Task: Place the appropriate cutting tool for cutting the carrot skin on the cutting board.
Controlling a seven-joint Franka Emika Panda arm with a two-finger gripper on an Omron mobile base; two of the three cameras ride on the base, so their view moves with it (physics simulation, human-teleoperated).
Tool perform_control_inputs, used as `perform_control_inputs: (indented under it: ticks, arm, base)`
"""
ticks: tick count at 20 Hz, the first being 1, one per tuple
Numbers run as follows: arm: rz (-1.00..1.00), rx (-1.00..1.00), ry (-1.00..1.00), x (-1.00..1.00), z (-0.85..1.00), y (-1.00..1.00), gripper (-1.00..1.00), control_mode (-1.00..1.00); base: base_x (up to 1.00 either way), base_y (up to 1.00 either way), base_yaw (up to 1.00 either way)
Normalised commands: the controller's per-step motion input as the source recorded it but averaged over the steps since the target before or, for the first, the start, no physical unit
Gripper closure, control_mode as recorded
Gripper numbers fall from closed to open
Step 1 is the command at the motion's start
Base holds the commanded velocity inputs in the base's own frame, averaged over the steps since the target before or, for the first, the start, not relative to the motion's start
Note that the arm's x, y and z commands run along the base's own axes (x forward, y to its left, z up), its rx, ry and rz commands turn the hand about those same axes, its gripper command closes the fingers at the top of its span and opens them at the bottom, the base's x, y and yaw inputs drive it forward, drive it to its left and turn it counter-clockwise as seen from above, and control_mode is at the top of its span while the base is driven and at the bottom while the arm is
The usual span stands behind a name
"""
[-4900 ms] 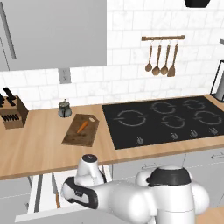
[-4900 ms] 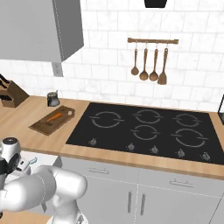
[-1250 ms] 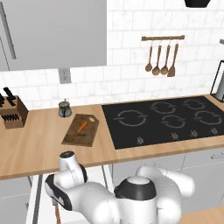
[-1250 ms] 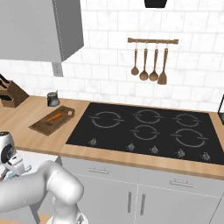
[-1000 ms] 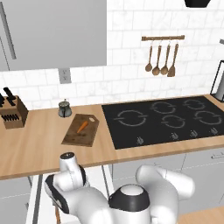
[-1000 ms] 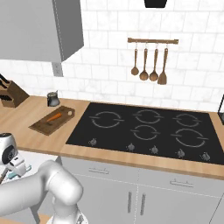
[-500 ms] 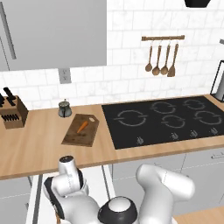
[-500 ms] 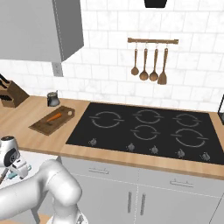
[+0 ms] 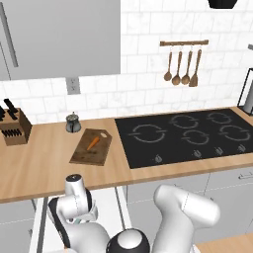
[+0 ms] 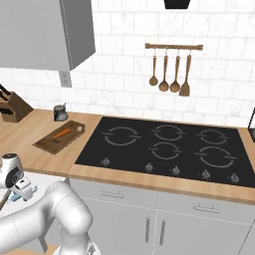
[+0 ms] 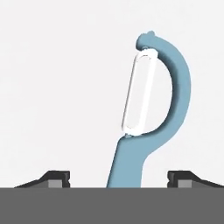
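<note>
One peeler (image 11: 151,113), light-blue with a white blade, lies between my gripper's (image 11: 118,179) two fingertips (image 11: 54,177), which stand wide apart and clear of it on a pale surface. One carrot (image 9: 93,143) rests on the board (image 9: 86,154), left of the hob (image 9: 197,136) on the counter (image 9: 34,163). One knife block (image 9: 14,129) stands far left, one small pot (image 9: 73,123) behind the board.

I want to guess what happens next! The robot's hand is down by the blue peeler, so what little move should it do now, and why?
Probably close the fingers on the peeler. In the hand view its handle runs down between the two fingertips, which stand wide apart on either side without touching it. The cutting board holds just the carrot, so the peeler must be gripped before lifting it there.
</note>
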Motion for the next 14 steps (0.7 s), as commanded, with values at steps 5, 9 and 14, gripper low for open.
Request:
perform_control_inputs:
  ticks: [5,9,14]
  arm:
    - [-0.01,0.0,0.0,-0.54,-0.68,0.0,1.0,-1.0]
    - [-0.05,0.0,0.0,-0.19,-0.34,-0.02,1.0,-1.0]
    - [-0.09,0.0,0.0,-0.06,-0.01,-0.02,1.0,-1.0]
  base:
    - [0.0,0.0,0.0]
    - [0.0,0.0,0.0]
    - [0.0,0.0,0.0]
